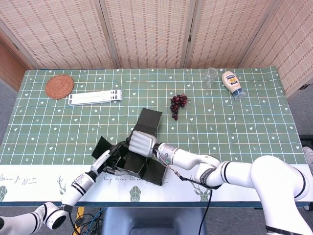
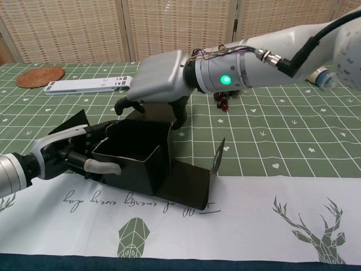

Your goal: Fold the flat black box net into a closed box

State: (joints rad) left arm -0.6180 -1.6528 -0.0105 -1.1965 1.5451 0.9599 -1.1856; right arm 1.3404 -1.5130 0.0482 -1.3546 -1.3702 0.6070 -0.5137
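The near middle of the table (image 1: 274, 161) is taken up by the half-folded black box (image 2: 135, 161), hemmed by the left hand (image 2: 73, 152) on its left and the right hand (image 2: 155, 84) over its far side. Open cloth is left to the right and far left. Grapes (image 1: 178, 105) lie just beyond; a rack (image 1: 95, 97), coaster (image 1: 59, 86), glass (image 1: 210, 77) and bottle (image 1: 232, 84) line the far edge.

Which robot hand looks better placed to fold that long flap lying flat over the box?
Probably the right robot hand: it hovers above the box, nearer the flap. The left robot hand grips the box's left wall.
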